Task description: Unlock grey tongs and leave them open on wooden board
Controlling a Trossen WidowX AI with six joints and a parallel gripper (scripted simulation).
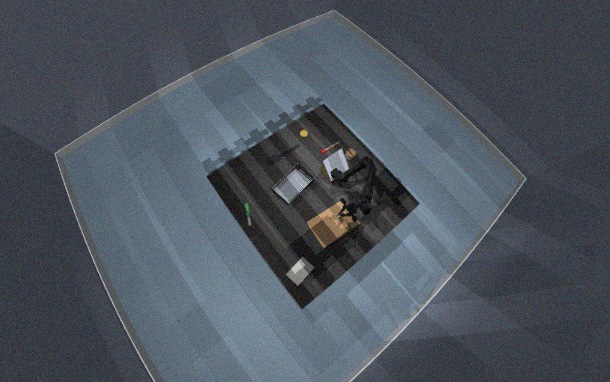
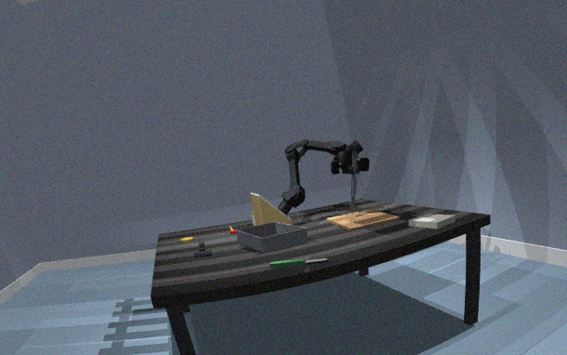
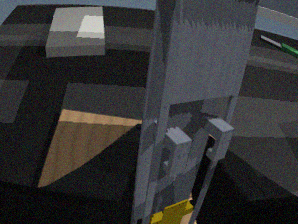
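Observation:
The grey tongs (image 2: 353,187) (image 3: 210,60) hang steeply down from my gripper (image 1: 346,210) (image 2: 352,171) (image 3: 168,137), which is shut on them. In the exterior view their lower end is close to the far side of the wooden board (image 1: 319,230) (image 2: 349,223) (image 3: 85,145); I cannot tell whether it touches. The wrist view shows a yellow part (image 3: 172,213) on the tongs, below two small grey blocks. Whether the tongs are locked or unlocked is not clear. The roasting tin (image 1: 281,196) (image 2: 283,240) stands apart from them.
A pale block (image 1: 300,272) (image 2: 429,222) (image 3: 75,32) lies beyond the board. A slanted panel (image 1: 336,162) (image 2: 266,211) stands by the tin. A green-handled tool (image 1: 247,209) (image 2: 288,263) lies near the table edge. A yellow disc (image 1: 304,133) (image 2: 186,239) and a red-headed tool (image 1: 324,151) (image 2: 232,231) lie farther off.

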